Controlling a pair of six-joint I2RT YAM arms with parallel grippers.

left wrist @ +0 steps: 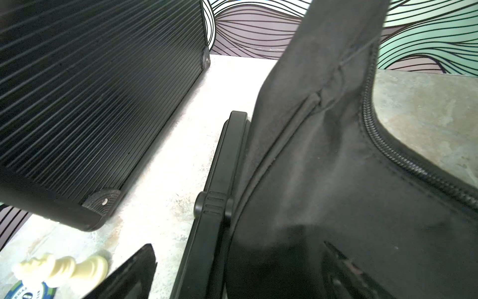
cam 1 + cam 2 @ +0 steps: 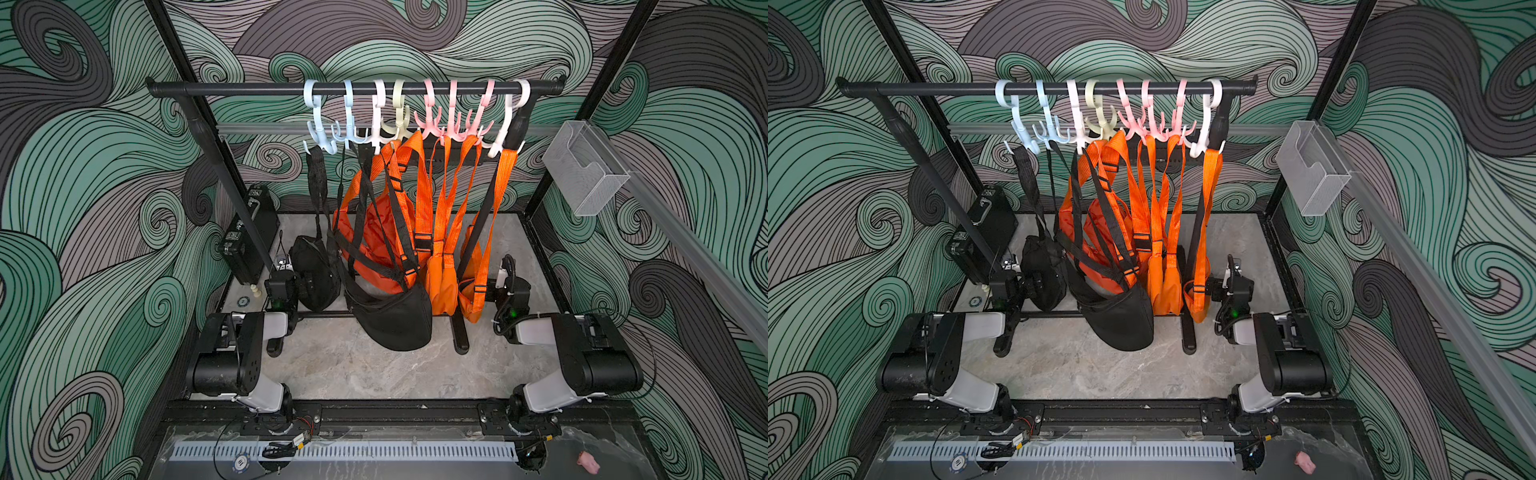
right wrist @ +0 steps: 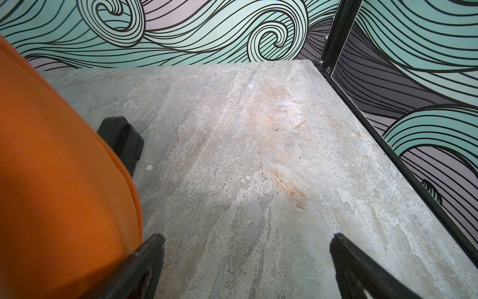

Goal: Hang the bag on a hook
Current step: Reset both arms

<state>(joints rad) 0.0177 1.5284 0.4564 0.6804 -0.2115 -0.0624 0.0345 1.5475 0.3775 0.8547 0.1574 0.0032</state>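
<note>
Closest to me the two arms are folded low at the front of the surface point(image 2: 374, 374), and nothing that looks like a bag lies loose on it. The left jaws are spread wide and hold nothing. They sit by the foot of the rack point(image 1: 214, 207), with the small black bag point(image 2: 313, 270) hanging right in front of them. The right jaws are spread too and empty, over bare stone just beside the end orange bag point(image 2: 471, 299).

Beyond them every bag I can see hangs by its strap from the row of hooks point(image 2: 318, 133) on the rail point(image 2: 249, 88), the big black bag point(image 2: 395, 320) and the other orange bags point(image 2: 374, 237) included. So I'd judge the hanging done, with nothing left but for the arms to keep clear.

Some things I can't make out:
- I can't tell which bag was the one meant.
- The straps cross and bunch, so I can't see which prong each one sits on.
- In the left wrist view one finger is dim against the dark cloth, so I can't say whether the left jaws touch the small black bag.
- The black case point(image 2: 249, 232) farther back is partly hidden by the rack's post.
</note>
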